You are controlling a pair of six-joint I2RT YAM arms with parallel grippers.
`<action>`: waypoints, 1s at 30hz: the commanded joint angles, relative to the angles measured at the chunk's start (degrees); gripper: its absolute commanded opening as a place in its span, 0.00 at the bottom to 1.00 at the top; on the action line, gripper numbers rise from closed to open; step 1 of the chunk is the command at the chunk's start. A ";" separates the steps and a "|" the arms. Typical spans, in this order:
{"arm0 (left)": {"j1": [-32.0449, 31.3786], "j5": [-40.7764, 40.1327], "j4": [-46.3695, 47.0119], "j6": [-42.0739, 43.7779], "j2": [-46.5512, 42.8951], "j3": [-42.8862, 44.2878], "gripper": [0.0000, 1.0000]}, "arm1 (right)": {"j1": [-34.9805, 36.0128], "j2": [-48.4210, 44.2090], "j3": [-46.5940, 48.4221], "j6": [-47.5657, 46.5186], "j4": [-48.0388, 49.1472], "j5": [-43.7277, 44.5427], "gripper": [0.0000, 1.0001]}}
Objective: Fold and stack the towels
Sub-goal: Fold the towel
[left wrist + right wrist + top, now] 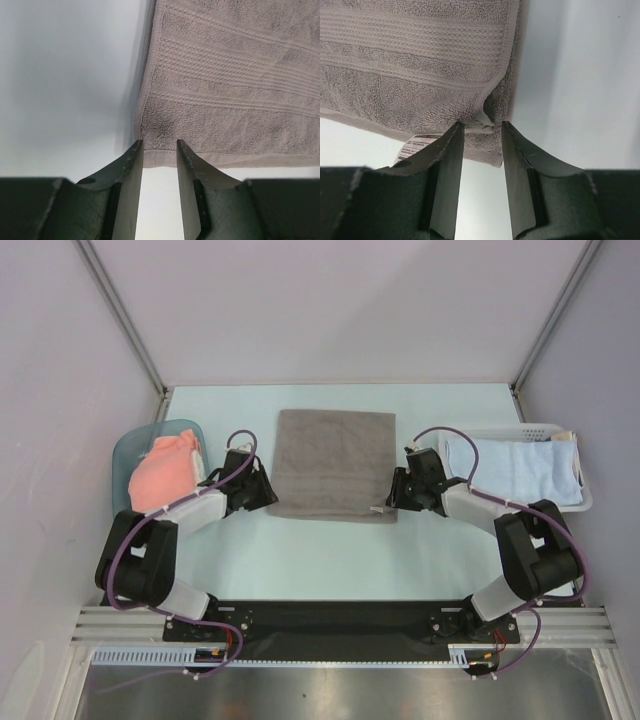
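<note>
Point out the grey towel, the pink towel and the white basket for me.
grey towel point(335, 462): top external view, middle of the flat cloth.
pink towel point(165, 472): top external view, middle of the bundle.
white basket point(505, 429): top external view, its far rim.

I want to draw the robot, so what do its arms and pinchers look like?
Both the left arm and the right arm have chunky black joints with pale grey covers in between. A purple cable loops along each one. The left gripper and the right gripper each have two dark, straight fingers that get narrower toward the tip.
</note>
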 commanded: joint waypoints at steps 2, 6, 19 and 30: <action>-0.52 -0.52 2.01 0.03 0.57 0.30 0.38 | 0.37 1.29 0.27 -0.47 2.73 -0.14 0.41; -0.52 -0.70 2.09 0.03 0.92 0.21 0.37 | 0.37 1.90 0.27 -0.12 3.35 -0.32 0.40; -0.52 -1.05 1.74 0.39 1.36 0.48 0.37 | 0.46 -0.99 1.76 0.05 -1.12 0.21 0.07; -0.52 -1.67 0.95 0.47 1.45 1.09 0.36 | 0.29 -5.83 2.03 -0.56 -8.60 -2.42 0.01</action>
